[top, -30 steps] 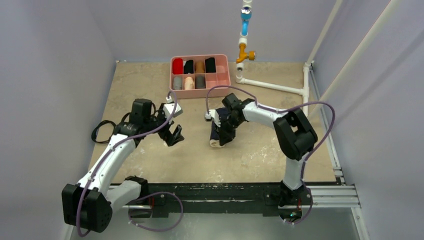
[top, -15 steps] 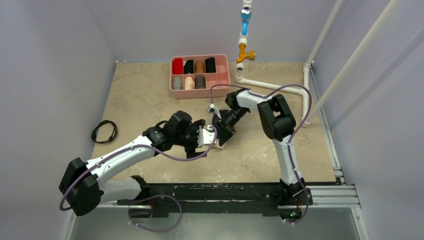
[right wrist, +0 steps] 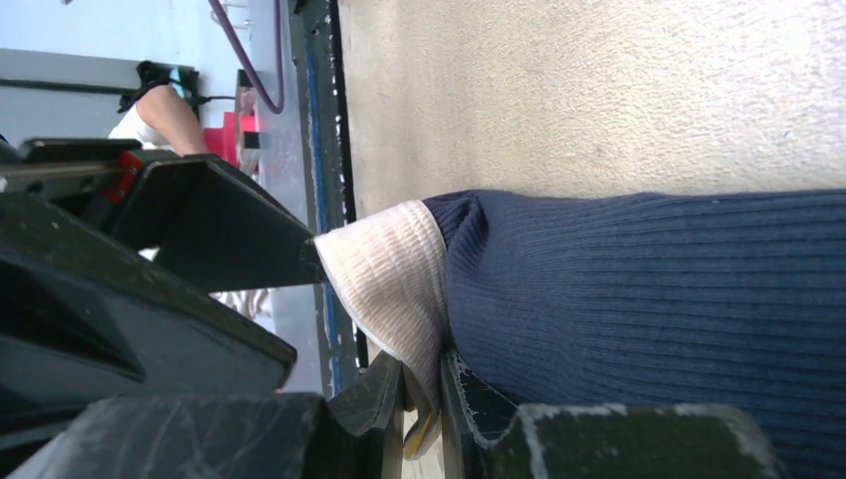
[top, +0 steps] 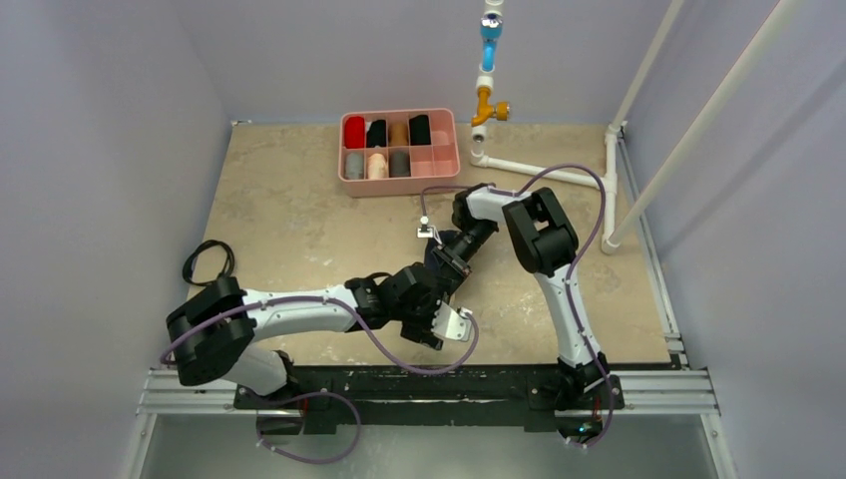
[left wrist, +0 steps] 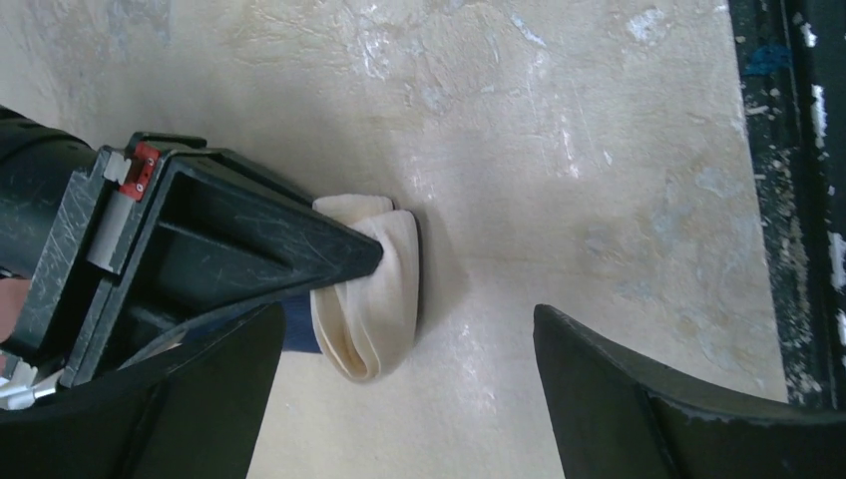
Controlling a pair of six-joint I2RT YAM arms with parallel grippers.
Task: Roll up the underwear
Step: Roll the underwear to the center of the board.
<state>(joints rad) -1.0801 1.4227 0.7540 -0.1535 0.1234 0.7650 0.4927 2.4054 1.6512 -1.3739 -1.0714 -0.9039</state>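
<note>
Left arm [top: 299,311] swung from 9 to 6 o'clock of underwear [right wrist: 638,299]; left jaws released wide. Right jaws clenched on its cream band [left wrist: 374,299]; navy ribbed fabric, bunched on table [top: 289,210].

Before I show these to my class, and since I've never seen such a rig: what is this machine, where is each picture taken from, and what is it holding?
It is two robot arms bolted at the near edge of a table. One picture looks down from above and behind them. The other two come from a small camera on each wrist. From above, the left arm reaches across to the middle, where the right arm bends down. The right arm's jaws are shut on the underwear, a navy garment, pinching it at its cream band. The left arm's jaws stand wide open near the band, gripping nothing. Farther back sits a pink tray of fabric rolls, and a black cable lies at the left.
</note>
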